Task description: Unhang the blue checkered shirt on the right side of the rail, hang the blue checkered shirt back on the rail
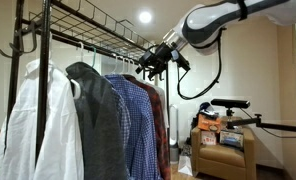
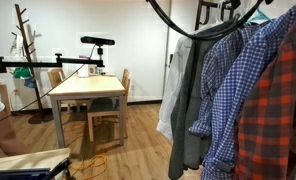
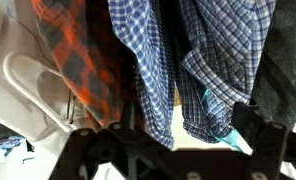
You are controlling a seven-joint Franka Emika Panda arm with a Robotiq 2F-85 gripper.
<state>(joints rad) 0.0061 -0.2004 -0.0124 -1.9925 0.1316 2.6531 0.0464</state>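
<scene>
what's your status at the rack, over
Fingers open, empty, up by the rail. Blue checkered shirt hanging on it, between grey garment and red plaid shirt. Both neighbours crowd it close.

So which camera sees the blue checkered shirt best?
An exterior view, where the blue checkered long-sleeved shirt shows front and sleeve. In an exterior view the shirt looks small between neighbours; the wrist view shows only close folds.

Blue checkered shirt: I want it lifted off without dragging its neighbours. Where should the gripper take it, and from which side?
Probably at the collar of the blue checkered shirt, approaching from where the open gripper hangs: lower down it is only loose cloth, pressed against the red plaid shirt.
</scene>
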